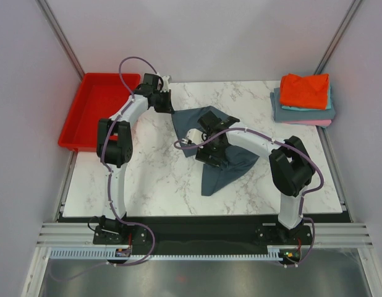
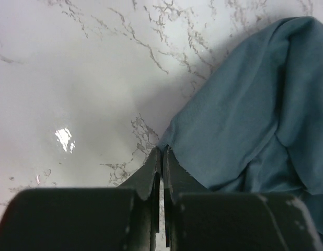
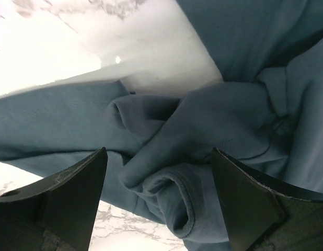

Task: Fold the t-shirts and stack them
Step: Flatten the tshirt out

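Right gripper (image 3: pixel 159 154) hangs wide open over the crumpled slate-blue t-shirt (image 1: pixel 228 170) at the centre of the table (image 1: pixel 154 170); left gripper (image 2: pixel 161 157) pinches its ten-o'clock corner. Four folded t-shirts (image 1: pixel 305 99) sit stacked at two o'clock, so only this last shirt seems left to fold and stack.

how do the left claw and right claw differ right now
The left claw is shut, pinching an edge of the slate blue t-shirt; the right claw is wide open and grips nothing. The left claw is at the shirt's far left corner, while the right claw hovers over bunched folds near its middle. Both are at the same t-shirt.
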You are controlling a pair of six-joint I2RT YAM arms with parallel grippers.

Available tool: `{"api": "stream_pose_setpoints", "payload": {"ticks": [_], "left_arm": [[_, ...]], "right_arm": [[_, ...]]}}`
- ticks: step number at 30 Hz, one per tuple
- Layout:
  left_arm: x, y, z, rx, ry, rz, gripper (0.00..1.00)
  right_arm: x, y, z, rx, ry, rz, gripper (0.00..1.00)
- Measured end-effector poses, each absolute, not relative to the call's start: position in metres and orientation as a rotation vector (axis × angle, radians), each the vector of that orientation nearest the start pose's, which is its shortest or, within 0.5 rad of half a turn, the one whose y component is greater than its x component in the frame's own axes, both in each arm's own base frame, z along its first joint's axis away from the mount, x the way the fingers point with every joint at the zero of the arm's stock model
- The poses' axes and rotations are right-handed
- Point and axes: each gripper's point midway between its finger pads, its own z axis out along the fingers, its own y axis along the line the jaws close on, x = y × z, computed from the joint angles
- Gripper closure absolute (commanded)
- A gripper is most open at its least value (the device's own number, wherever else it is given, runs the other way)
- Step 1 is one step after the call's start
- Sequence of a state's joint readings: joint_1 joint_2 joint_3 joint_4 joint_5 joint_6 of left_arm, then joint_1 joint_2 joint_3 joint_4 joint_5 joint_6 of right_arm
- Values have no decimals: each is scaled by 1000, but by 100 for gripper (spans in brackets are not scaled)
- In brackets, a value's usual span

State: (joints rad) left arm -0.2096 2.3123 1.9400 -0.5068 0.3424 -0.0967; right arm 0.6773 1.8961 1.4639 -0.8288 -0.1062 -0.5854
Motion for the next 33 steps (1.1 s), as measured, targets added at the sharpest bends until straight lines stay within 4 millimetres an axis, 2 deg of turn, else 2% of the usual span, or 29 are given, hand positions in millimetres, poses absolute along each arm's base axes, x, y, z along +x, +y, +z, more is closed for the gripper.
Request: {"api": "stream_pose_setpoints", "payload": {"ticks": [5,11,12,13,15,16,18,19,22,25,27,29,32,33], "left_arm": [[543,-182,81,299,2413,-556,98],[539,-183,82,303,2415,-557,98],[539,-183,82,303,2415,-557,98],[539,-183,82,303,2416,-556,98],[539,-183,82,303,2415,-556,98],[539,-183,83,302,2415,-556,98],[539,-184,83,305,2414,-556,98],[538,-185,83,307,2415,-556,98],[535,-185,81,309,2422,-556,98],[534,-186,79,311,2427,-556,98],[533,-187,79,313,2427,-556,98],[533,-187,79,313,2427,-555,98],[530,-187,77,314,2434,-551,98],[529,-187,76,315,2439,-549,98]], "right_arm": [[313,230,57,-1751,2265,56,11],[312,217,54,-1814,2227,-44,16],[312,214,53,-1822,2224,-61,20],[312,212,52,-1828,2220,-76,39],[311,208,48,-1849,2215,-103,58],[311,206,46,-1858,2213,-117,75],[311,204,45,-1860,2214,-137,93],[313,204,45,-1855,2211,-147,100],[321,204,50,-1823,2201,-183,100],[339,206,65,-1764,2179,-219,100],[358,207,82,-1691,2159,-237,100],[389,200,106,-1573,2141,-262,100],[439,174,141,-1370,2123,-325,99],[464,153,155,-1264,2119,-374,93]]}}
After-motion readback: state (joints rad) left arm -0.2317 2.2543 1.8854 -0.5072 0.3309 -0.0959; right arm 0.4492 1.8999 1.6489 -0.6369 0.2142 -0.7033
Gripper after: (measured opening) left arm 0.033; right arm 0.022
